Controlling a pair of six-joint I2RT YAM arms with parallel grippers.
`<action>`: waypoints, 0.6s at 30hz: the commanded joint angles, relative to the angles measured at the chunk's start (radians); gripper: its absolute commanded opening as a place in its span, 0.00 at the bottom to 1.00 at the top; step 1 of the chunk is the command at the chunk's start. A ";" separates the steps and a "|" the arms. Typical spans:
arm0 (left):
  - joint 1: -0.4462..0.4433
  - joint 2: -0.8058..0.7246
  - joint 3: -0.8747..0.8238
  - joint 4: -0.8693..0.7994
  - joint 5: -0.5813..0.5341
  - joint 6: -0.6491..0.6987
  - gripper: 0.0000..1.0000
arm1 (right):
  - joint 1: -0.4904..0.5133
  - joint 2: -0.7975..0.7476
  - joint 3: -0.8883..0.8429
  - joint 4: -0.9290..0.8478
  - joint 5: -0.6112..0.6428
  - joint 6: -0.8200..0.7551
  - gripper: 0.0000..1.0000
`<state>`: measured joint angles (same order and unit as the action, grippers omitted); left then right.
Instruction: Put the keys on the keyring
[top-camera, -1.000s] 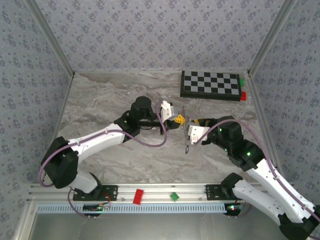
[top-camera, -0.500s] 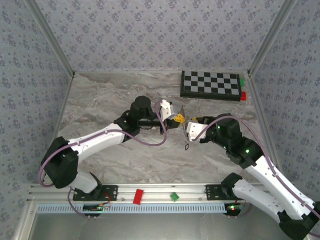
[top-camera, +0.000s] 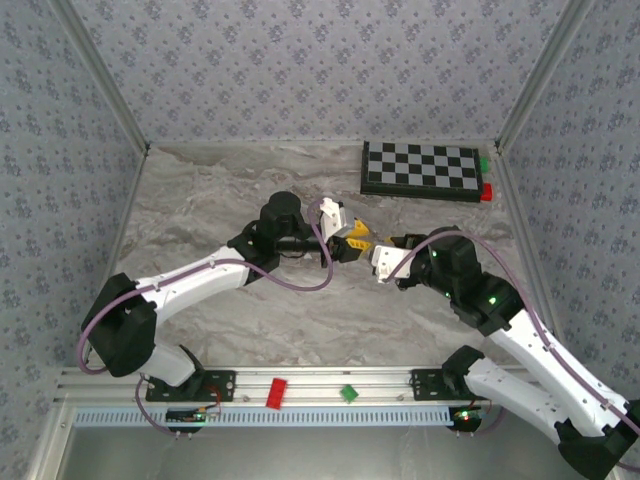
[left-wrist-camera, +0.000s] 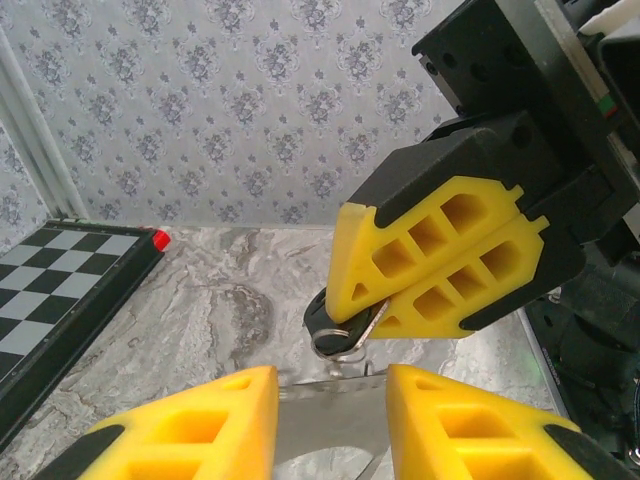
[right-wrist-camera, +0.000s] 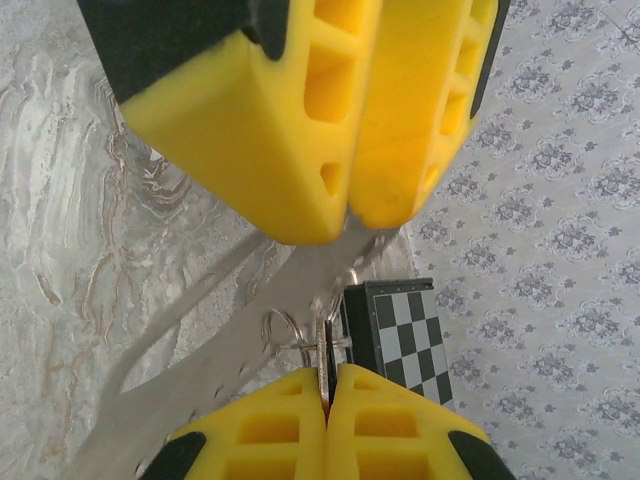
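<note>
My right gripper (right-wrist-camera: 326, 392) is shut on a key (right-wrist-camera: 326, 365), pinched edge-on; a small wire ring (right-wrist-camera: 285, 335) hangs at its head. From the left wrist view, the same key (left-wrist-camera: 335, 335) shows its black head poking out of the right fingers (left-wrist-camera: 440, 250). The left gripper (left-wrist-camera: 330, 425) has its jaws apart, and the pale grey band of the keyring (left-wrist-camera: 330, 420) lies in the gap. The keyring (right-wrist-camera: 250, 320) runs as a blurred loop from the key's head. Above the table middle, the left gripper (top-camera: 352, 238) and right gripper (top-camera: 374, 252) meet tip to tip.
A black-and-white checkered board (top-camera: 420, 170) lies at the back right, with a red block (top-camera: 487, 192) and a green block (top-camera: 484, 163) at its right end. A red block (top-camera: 276, 392) and a green block (top-camera: 347, 392) sit on the front rail.
The left jaws have come apart from shut. The right gripper has stayed in place, and the key no longer dangles below it.
</note>
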<state>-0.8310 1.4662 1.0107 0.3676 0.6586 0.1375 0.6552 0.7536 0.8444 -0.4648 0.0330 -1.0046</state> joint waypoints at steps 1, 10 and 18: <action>0.007 -0.007 0.011 0.016 0.018 0.003 0.33 | 0.006 -0.008 0.041 0.003 0.002 0.017 0.00; 0.008 -0.003 0.006 0.010 0.005 0.008 0.33 | 0.011 -0.008 0.062 0.001 0.001 0.021 0.00; 0.013 -0.002 0.006 0.011 -0.006 0.007 0.33 | 0.010 0.007 0.055 0.006 0.009 0.022 0.00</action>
<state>-0.8265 1.4662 1.0107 0.3668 0.6571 0.1379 0.6598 0.7559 0.8703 -0.4709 0.0341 -1.0016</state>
